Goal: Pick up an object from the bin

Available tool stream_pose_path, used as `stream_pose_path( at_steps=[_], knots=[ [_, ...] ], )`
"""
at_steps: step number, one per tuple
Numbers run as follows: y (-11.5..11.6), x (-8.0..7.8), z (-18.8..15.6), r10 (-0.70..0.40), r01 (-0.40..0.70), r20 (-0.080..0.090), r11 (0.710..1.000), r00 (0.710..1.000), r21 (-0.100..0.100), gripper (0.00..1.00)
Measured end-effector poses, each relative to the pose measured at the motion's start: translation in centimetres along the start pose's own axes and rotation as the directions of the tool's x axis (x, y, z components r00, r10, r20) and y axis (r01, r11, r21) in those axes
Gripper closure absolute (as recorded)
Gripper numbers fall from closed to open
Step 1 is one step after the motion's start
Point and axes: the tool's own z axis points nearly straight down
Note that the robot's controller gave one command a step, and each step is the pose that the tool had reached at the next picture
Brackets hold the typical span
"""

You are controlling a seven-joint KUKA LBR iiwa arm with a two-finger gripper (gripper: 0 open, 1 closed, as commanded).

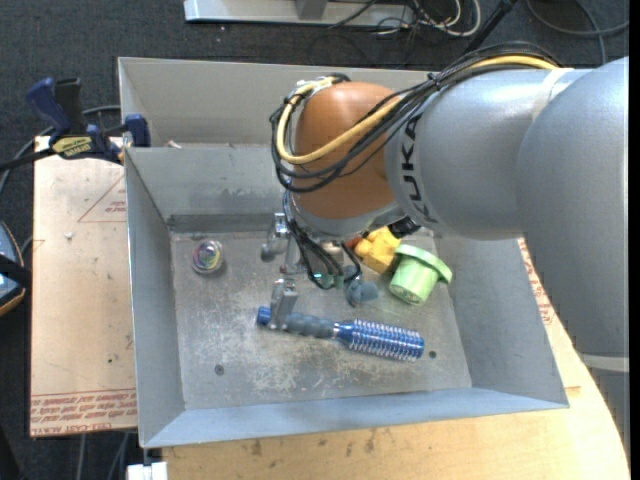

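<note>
Over the middle of the grey metal bin (152, 288) the arm (520, 148) reaches in from the right, its orange cover (335, 148) looped with yellow and black cables (288, 140). Below the cover the gripper (284, 303) points down at the bin floor, its tip right at the grey handle of a hairbrush (340, 331). Whether it touches the handle cannot be told, nor how far open the claw is, and nothing can be seen held in it. The brush lies flat near the front of the floor, its blue-tipped handle end to the left and its blue bristled head to the right. Just right of the gripper sit 3 other things close together: a yellow piece (376, 250) partly under the cover, a light green cap (416, 276) beside it, and a small blue-grey piece (361, 292) in front of them. Well apart, at the left of the floor, rests a small shiny round thing (206, 257).
</note>
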Motion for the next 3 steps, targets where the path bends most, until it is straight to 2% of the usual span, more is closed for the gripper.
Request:
stream_pose_path(
  at_steps=[1,2,3],
  knots=[
    [-1.4,0.5,7.9,-0.096,0.096,0.012,0.995,0.995,-0.001,0.0],
    [-1.3,0.4,7.6,-0.096,0.096,0.015,0.995,0.995,-0.002,1.0],
    [-1.6,2.9,-9.3,-0.407,0.407,0.015,0.913,0.913,0.004,1.0]
  ],
)
